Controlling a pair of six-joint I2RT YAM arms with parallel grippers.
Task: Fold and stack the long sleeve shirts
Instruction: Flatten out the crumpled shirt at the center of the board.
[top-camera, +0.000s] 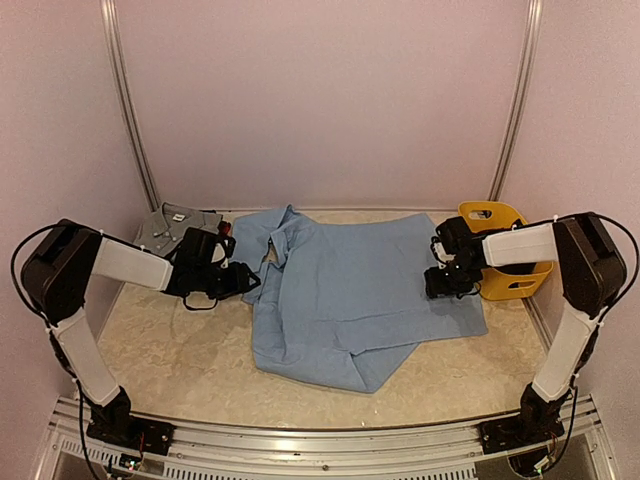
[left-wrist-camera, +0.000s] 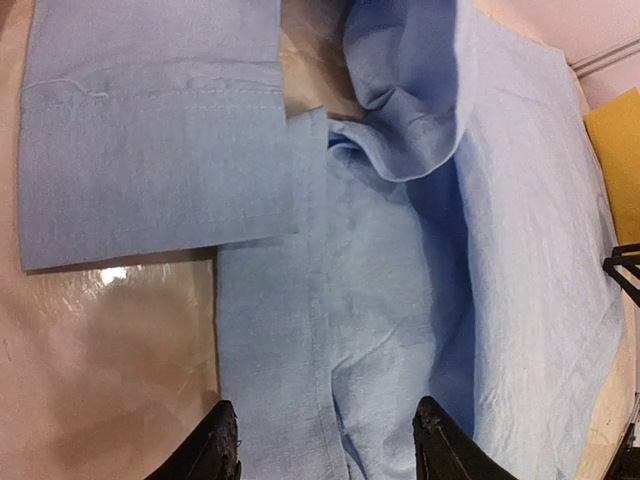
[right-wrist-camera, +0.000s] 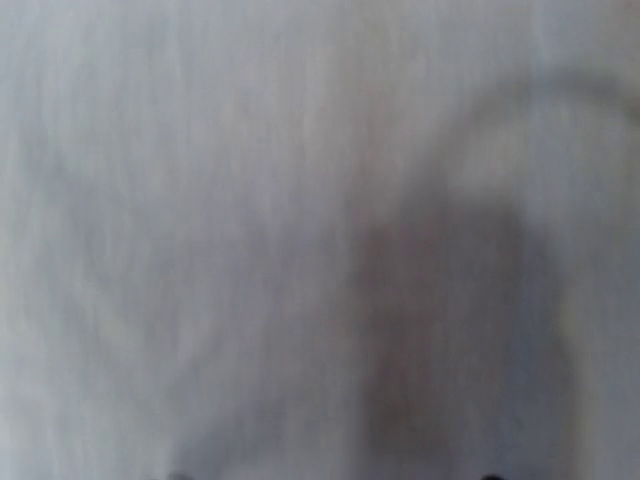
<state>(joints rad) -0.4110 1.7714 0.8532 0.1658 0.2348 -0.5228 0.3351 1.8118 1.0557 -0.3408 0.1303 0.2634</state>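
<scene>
The left jaws stand released, spread at the left edge of the light blue collared cotton shirt (top-camera: 350, 290), which lies across the middle of the pale marbled desk (top-camera: 160, 350), its body flat, its collar end rumpled and its near hem turned under to a slanted point. The right jaws hang over the shirt's right edge; from above I cannot tell whether they are parted or clenched. Behind the left arm, a folded grey collared shirt with a white neck label (top-camera: 175, 225) lies in the far left corner, apart from the blue one. A yellow plastic basket with handle cut-outs (top-camera: 505, 265) stands at the right wall, just beside the blue shirt; the right arm crosses it and hides its inside. From the left wrist, two black fingertips (left-wrist-camera: 215, 450) sit apart low over the blue cloth (left-wrist-camera: 400, 300), with nothing pinched between them; a flat stitched cuff (left-wrist-camera: 150, 130) lies on the bare desk (left-wrist-camera: 100, 340), the fabric shows a fine weave and soft creases, and a corner of the basket (left-wrist-camera: 615, 150) shows at the right. The right wrist sees only blurred pale blue cloth (right-wrist-camera: 250, 200), very near.
</scene>
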